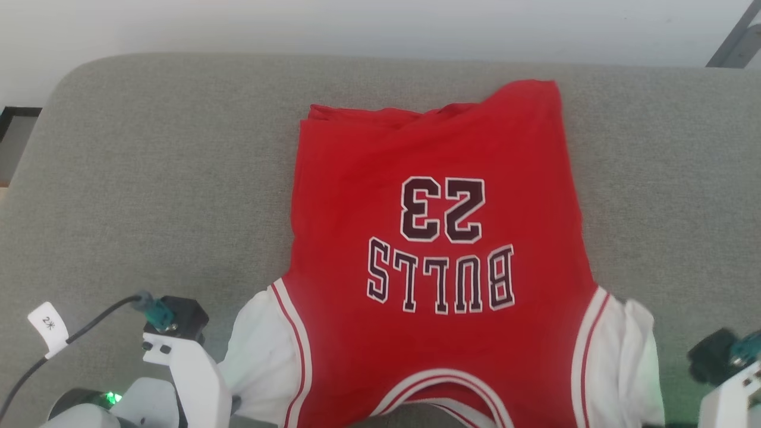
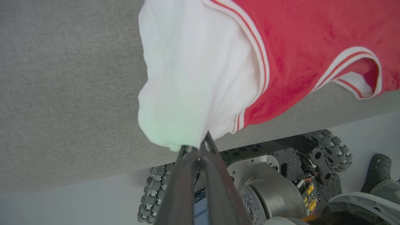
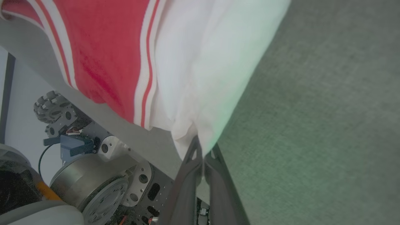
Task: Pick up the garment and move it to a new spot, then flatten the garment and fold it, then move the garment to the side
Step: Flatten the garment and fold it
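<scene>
**Both grippers pinch the jersey's near corners at the cushion's edge**

The garment (image 1: pixel 440 178) lies spread over the middle of the grey fabric surface (image 1: pixel 148 178), front side up. Its hem points toward the surface's far edge and its neck opening toward the near edge, so in the head view "BULLS" and "23" read upside down. The hem is slightly rumpled at the far-left corner, with a fold of red cloth bunched there. The red body is mostly smooth. The striped collar comes close to the surface's near edge and the red cloth stops just short of it.

The left gripper (image 2: pixel 199 147) hangs just off the surface's near edge, its jaws pressed together on the tip of the white panel at the garment's left shoulder. That panel is broad and loose. The right gripper (image 3: pixel 203 150) sits at the same near edge on the other side, jaws likewise clamped on the white panel of the right shoulder, which is gathered to a point.

Below the surface's near edge, the robot's wheeled base (image 2: pixel 275 187) stands on a pale floor.
</scene>
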You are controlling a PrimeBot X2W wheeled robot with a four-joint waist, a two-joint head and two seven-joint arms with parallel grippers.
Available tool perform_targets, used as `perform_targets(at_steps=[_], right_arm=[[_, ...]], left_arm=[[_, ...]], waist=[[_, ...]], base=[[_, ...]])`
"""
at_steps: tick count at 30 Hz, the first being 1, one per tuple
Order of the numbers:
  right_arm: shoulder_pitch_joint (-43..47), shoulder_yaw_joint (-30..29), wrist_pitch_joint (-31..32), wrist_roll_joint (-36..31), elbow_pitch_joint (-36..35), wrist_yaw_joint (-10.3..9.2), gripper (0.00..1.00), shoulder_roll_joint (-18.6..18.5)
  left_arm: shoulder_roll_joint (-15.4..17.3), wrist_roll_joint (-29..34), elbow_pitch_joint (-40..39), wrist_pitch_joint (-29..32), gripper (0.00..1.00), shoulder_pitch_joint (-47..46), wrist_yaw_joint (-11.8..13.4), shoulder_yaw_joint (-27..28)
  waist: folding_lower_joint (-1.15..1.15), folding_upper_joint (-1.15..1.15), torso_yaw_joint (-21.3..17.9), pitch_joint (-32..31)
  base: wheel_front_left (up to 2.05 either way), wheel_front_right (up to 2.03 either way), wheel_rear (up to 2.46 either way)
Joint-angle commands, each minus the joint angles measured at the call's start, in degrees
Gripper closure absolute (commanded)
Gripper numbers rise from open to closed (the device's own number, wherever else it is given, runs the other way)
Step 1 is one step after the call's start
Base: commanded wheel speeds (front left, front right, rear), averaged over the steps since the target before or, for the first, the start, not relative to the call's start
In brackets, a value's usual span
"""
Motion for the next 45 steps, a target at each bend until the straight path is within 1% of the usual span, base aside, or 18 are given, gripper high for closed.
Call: perform_targets(at_steps=[1,5,10,11,12,13,17,21,24,27,30,34,36,40,45], right_arm=[[0.5,0.0,0.8,-0.5,0.4,0.0,1.0,0.3],[2.1,-0.4,4.3,-2.1,0.5,0.01,1.0,2.4],[2.3,-2.7,5.2,-4.8,0.2,0.0,1.0,4.2],[2.1,-2.9,5.2,-5.8,-0.1,0.0,0.8,4.4],[1.9,-3.4,5.0,-6.6,-0.3,0.0,0.57,4.7],[1.7,-4.1,4.9,-7.1,-0.5,0.0,0.0,5.1],[0.8,-7.2,6.1,-8.7,-3.4,0.0,0.0,5.5],[-2.0,-13.6,6.1,-10.5,-7.3,0.0,0.0,6.2],[-6.7,-18.2,4.9,-14.0,-8.5,0.0,0.0,7.8],[-14.0,-20.0,2.4,-18.6,-6.5,0.0,0.0,10.1],[-23.2,-19.8,-0.7,-22.3,-1.3,0.0,0.0,12.7],[-35.3,-17.6,-4.0,-25.9,9.9,0.0,0.0,15.4],[-40.6,-15.9,-4.4,-26.8,15.9,0.01,0.0,16.5],[-49.7,-12.7,-2.9,-27.4,27.5,0.0,0.0,18.7],[-57.9,-11.1,0.5,-27.3,41.1,0.0,0.0,20.6]], left_arm=[[-0.2,-0.1,0.4,0.0,1.0,1.0,0.1,-0.1],[-0.8,-0.1,1.0,1.2,1.0,1.0,0.7,-1.1],[-1.6,0.9,1.1,0.2,1.0,-0.2,-0.1,-1.3],[-2.1,1.0,1.1,-0.3,1.0,-0.5,-0.2,-1.1],[-2.5,1.1,1.2,-0.8,1.0,-0.5,-0.5,-0.9],[-2.5,1.5,1.2,-1.1,1.0,-0.6,-0.8,-1.0],[-3.4,2.4,1.4,-2.5,1.0,-1.5,-1.8,-1.1],[-4.3,2.9,1.2,-2.9,1.0,-2.4,-2.7,-1.7],[-5.2,3.7,0.9,-3.1,1.0,-3.8,-3.4,-2.0],[-6.6,4.8,0.9,-3.2,1.0,-5.6,-4.3,-2.5],[-8.2,6.1,1.3,-3.4,1.0,-7.8,-5.2,-3.1],[-10.8,7.2,2.3,-3.6,1.0,-10.9,-6.9,-4.1],[-12.2,7.7,3.0,-3.8,1.0,-12.4,-7.9,-4.6],[-14.6,8.6,4.7,-4.4,1.0,-15.1,-9.8,-5.2],[-16.9,9.3,6.8,-5.3,1.0,-17.1,-11.6,-5.7]], waist=[[0.0,0.0,0.0,0.1],[0.0,0.0,0.0,0.6],[0.0,0.0,-0.2,1.2],[0.0,0.0,-0.2,1.2],[0.0,0.0,-0.2,1.3],[0.0,0.0,-0.3,1.3],[0.0,0.0,-0.4,1.2],[0.0,0.0,0.1,1.6],[0.0,0.0,1.0,2.9],[0.0,0.0,2.2,4.8],[0.0,0.0,3.6,7.2],[0.0,0.0,6.0,10.7],[0.0,0.0,7.3,12.3],[0.0,0.0,9.5,14.9],[0.0,0.0,12.1,17.3]], base=[[0.0,0.0,0.0],[0.0,0.0,0.0],[0.0,0.0,0.0],[0.0,0.0,0.0],[0.0,0.0,0.0],[0.0,0.0,0.0],[0.0,0.0,0.0],[0.0,0.0,0.0],[0.0,0.0,0.0],[0.0,0.0,0.0],[0.0,0.0,0.0],[0.0,0.0,0.0],[0.0,0.0,0.0],[0.0,0.0,0.0],[0.0,0.0,0.0]])
